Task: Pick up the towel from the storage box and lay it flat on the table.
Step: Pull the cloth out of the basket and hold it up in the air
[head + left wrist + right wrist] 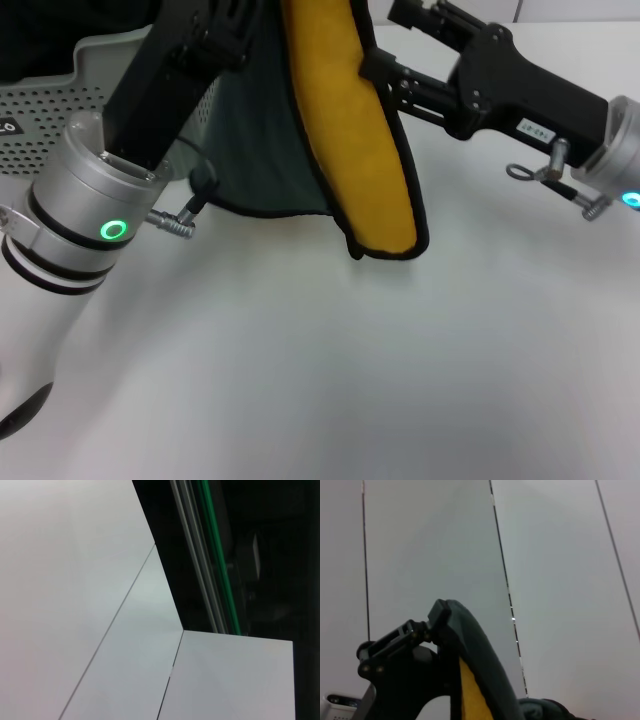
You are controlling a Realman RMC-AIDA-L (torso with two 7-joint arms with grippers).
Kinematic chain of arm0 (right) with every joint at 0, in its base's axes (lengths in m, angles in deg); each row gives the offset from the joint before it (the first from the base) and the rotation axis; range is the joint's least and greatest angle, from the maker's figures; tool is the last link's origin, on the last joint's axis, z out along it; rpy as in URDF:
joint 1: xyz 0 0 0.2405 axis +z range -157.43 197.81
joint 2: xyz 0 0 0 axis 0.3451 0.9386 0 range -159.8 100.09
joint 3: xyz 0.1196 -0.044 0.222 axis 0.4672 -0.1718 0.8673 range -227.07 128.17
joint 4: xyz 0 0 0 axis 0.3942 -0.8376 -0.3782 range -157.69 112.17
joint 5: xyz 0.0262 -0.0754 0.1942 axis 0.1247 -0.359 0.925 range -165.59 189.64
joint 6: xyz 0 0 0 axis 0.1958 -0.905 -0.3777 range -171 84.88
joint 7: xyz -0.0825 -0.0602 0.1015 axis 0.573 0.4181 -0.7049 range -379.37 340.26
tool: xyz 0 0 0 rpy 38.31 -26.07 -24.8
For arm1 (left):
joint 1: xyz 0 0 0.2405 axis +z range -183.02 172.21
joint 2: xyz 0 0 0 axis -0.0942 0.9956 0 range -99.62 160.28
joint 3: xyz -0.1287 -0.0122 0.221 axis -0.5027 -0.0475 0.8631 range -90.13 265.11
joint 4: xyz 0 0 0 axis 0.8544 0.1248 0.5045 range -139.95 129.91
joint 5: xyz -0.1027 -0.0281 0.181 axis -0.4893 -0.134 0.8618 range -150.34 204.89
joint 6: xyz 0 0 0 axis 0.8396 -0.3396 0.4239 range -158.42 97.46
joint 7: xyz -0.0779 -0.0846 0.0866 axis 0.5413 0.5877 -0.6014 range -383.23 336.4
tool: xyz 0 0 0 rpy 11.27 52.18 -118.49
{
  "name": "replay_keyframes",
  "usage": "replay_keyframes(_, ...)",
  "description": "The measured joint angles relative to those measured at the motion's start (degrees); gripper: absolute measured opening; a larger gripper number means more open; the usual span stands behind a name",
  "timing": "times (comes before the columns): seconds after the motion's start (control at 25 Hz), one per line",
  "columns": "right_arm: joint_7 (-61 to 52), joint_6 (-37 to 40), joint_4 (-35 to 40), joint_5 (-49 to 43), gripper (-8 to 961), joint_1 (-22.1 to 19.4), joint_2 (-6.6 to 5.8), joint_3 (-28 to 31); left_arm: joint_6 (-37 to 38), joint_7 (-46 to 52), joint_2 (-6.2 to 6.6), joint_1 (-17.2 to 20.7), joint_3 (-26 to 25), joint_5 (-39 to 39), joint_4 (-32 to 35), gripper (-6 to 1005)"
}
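The towel (350,130) hangs in the air over the table (400,380), folded lengthwise. Its mustard-yellow face is toward me and its teal face is behind, to the left. My right gripper (368,68) reaches in from the right and is open at the towel's black-edged side. The right wrist view shows a black finger (400,640) against the towel (475,650). My left gripper (235,30) rises from the left to the towel's top, where its tip is cut off by the picture's edge. The storage box (60,110) stands at the far left behind the left arm.
The left arm's silver wrist (85,215) with a green light ring hangs low over the table's left side. The right arm's wrist (615,150) is at the right edge. The left wrist view shows only pale wall panels (75,580) and a dark frame.
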Motion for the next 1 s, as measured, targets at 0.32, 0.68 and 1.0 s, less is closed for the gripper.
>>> replay_keyframes(0.32, -0.02, -0.32, -0.11, -1.37, 758, -1.59, -0.01, -1.15, 0.1, -0.17, -0.01, -0.27, -0.07, -0.92, 0.01, 19)
replay_keyframes(0.68, -0.02, -0.21, -0.23, -2.29, 752, -4.69, 0.0, -5.04, 0.24, -0.97, 0.04, 0.21, -0.24, -3.04, 0.01, 18)
replay_keyframes(1.0, -0.41, -0.58, -0.37, -2.3, 662, -5.77, 0.0, -5.76, 0.04, -1.5, 0.08, -0.27, -0.38, -3.17, -0.19, 18)
